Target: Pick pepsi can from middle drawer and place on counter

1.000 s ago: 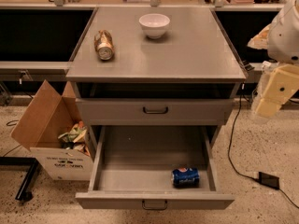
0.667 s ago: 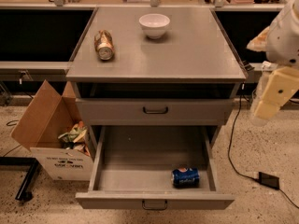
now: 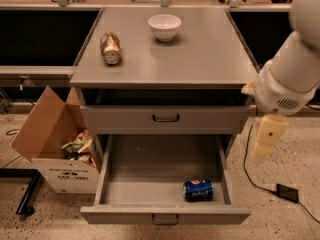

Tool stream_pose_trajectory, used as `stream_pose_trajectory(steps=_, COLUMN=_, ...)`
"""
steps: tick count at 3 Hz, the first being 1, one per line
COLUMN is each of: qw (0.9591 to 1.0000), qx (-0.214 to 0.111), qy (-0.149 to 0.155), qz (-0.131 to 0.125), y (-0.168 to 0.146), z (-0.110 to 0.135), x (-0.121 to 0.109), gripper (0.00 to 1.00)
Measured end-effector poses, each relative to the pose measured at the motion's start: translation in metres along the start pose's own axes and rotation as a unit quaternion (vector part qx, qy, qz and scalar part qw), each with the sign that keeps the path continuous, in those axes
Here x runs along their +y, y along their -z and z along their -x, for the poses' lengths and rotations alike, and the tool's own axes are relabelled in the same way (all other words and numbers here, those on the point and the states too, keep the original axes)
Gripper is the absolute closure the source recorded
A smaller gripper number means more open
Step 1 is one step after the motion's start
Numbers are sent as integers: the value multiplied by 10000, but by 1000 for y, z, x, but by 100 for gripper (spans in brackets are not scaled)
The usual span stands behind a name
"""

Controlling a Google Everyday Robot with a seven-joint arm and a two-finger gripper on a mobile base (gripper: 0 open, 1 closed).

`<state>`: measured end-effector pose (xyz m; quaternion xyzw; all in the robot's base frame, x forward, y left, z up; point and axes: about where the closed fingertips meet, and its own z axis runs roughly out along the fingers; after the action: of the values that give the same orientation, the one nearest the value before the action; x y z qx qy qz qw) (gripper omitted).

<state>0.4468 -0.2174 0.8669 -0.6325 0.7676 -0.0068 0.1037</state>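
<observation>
The pepsi can (image 3: 198,189) is blue and lies on its side in the front right of the middle drawer (image 3: 150,184), which is pulled out. The grey counter (image 3: 200,54) is the cabinet top above. My gripper (image 3: 265,136) hangs off the white arm to the right of the cabinet. It is level with the closed drawer front, above and to the right of the can, and holds nothing that I can see.
A gold-brown can (image 3: 111,48) lies on the counter's left and a white bowl (image 3: 164,26) stands at its back. An open cardboard box (image 3: 55,149) of rubbish stands on the floor to the left. A cable and a black adapter (image 3: 287,193) lie on the floor to the right.
My arm and gripper have moved down and to the left, closer to the cabinet's right side. The can and the drawer have not moved.
</observation>
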Motion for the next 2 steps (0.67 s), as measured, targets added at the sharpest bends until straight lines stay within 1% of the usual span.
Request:
stream_pose_trajectory(steps=1, qw=9993, qx=-10, qy=66, qz=366, y=-75, z=-11, x=16, gripper=0)
stream_pose_trajectory(steps=2, qw=9984, qx=-369, qy=-36, qz=417, y=-139, z=-16, x=23, gripper=0)
